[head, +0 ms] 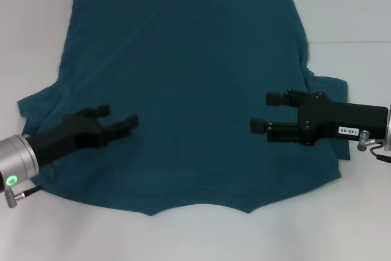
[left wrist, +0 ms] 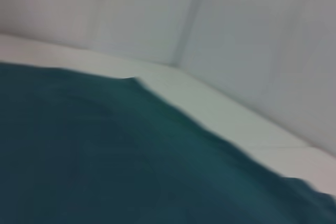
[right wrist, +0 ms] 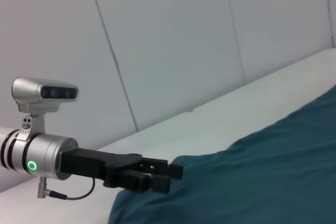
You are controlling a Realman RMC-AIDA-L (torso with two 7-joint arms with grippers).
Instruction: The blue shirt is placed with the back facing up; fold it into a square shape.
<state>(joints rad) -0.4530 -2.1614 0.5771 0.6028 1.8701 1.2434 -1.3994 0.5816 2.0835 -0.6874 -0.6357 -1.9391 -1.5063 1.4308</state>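
Across the white table, the blue shirt lies spread flat, with a gripper poised over each sleeve side.

Plain side up, the shirt shows no lettering; its curved collar edge lies toward the robot and its body runs away past the far edge of the head view, with a short sleeve fanning out on either side. The left gripper hovers over the shirt near the left sleeve, its two black fingers spread apart and holding nothing. The right gripper hovers over the shirt by the right sleeve, its fingers likewise parted and empty, pointing toward the other gripper. From the right wrist view, the left gripper appears just above the teal cloth's edge.
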